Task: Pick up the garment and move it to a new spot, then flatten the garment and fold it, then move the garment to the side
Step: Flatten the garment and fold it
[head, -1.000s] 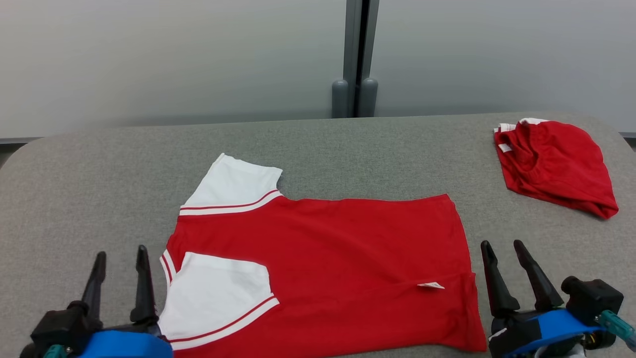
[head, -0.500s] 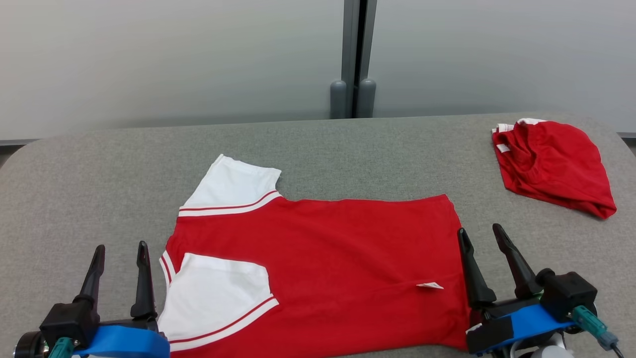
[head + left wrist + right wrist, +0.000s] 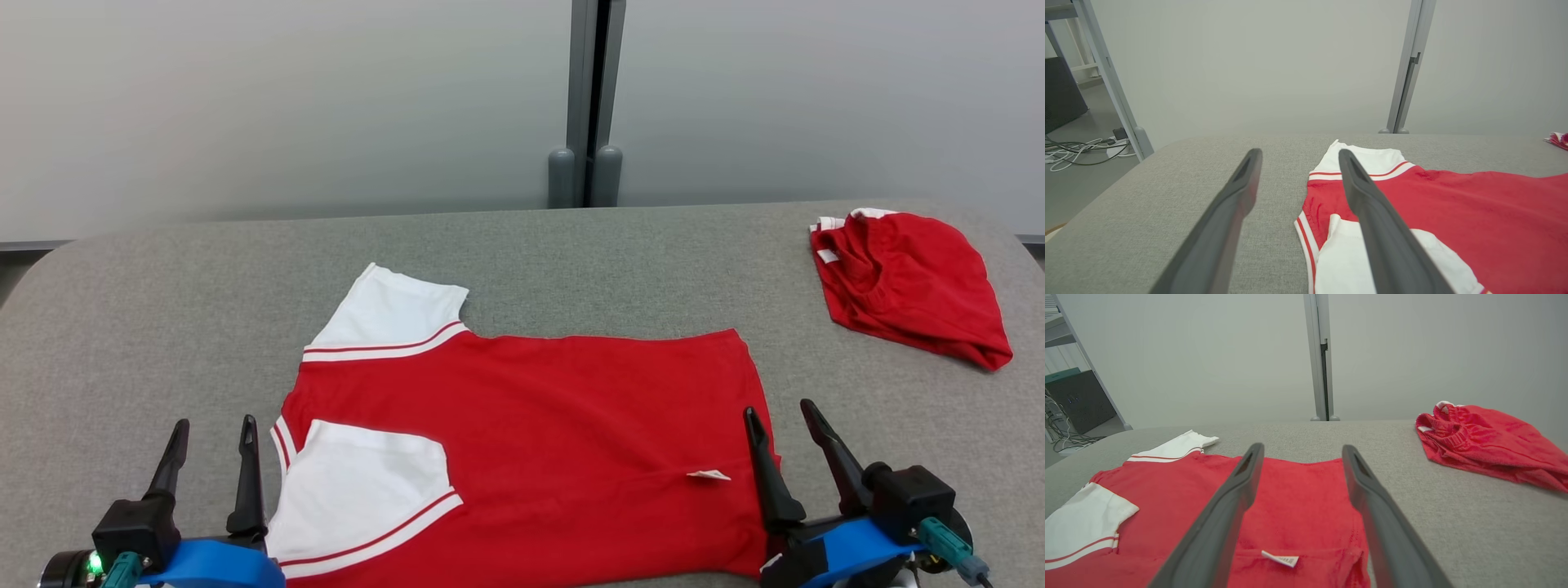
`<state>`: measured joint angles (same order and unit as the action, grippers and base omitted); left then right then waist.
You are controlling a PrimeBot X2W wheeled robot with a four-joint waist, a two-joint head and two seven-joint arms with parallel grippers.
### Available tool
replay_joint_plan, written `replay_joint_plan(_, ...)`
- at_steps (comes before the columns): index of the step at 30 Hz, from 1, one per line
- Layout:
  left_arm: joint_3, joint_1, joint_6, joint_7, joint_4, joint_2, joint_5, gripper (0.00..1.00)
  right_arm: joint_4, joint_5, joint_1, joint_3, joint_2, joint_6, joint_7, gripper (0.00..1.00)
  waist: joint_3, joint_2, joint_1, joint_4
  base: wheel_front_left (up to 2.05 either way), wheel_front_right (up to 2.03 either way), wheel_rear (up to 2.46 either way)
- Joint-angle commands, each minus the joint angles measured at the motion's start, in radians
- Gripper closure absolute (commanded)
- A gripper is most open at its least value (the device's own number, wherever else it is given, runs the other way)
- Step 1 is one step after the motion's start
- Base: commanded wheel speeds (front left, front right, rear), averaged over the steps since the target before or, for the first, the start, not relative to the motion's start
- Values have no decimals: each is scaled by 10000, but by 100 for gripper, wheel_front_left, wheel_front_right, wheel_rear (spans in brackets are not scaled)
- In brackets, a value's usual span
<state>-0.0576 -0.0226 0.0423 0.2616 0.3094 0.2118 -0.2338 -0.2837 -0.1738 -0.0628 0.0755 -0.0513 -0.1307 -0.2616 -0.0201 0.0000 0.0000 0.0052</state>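
A red garment (image 3: 555, 425) with white, red-striped sleeves lies flat on the grey table (image 3: 163, 327), sideways, with its sleeves at the left and its hem at the right. A small white label (image 3: 707, 474) shows near the hem. My left gripper (image 3: 213, 434) stands open at the lower left, just off the garment's collar edge, nothing between its fingers. My right gripper (image 3: 779, 416) is open at the lower right, over the hem corner. In the left wrist view the garment (image 3: 1453, 212) lies right of the gripper (image 3: 1298, 155). In the right wrist view the gripper (image 3: 1302, 451) straddles the hem of the garment (image 3: 1290, 498).
A second red garment (image 3: 906, 282) lies bunched at the table's far right; it is also in the right wrist view (image 3: 1490, 441). A grey wall with a vertical post (image 3: 585, 98) stands behind the table. Bare table lies to the left and beyond the shirt.
My right gripper has moved left, from beside the hem to over the hem corner. My left gripper stays open at the lower left. The head camera has tilted slightly.
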Motion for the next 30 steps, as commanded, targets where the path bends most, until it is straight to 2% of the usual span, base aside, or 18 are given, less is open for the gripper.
replay_joint_plan(1, 55, -122, 42, 46, 43, -47, 76, 0, -70, -36, 50, -16, 3, -2, -46, 0, 13, 0, 0, 11, 0, 0, 0)
replay_joint_plan(30, 674, -183, 390, 47, 298, -443, 704, 0, -245, -71, 78, 9, 8, -2, -45, 0, 131, 0, 0, 3, 0, 0, 0)
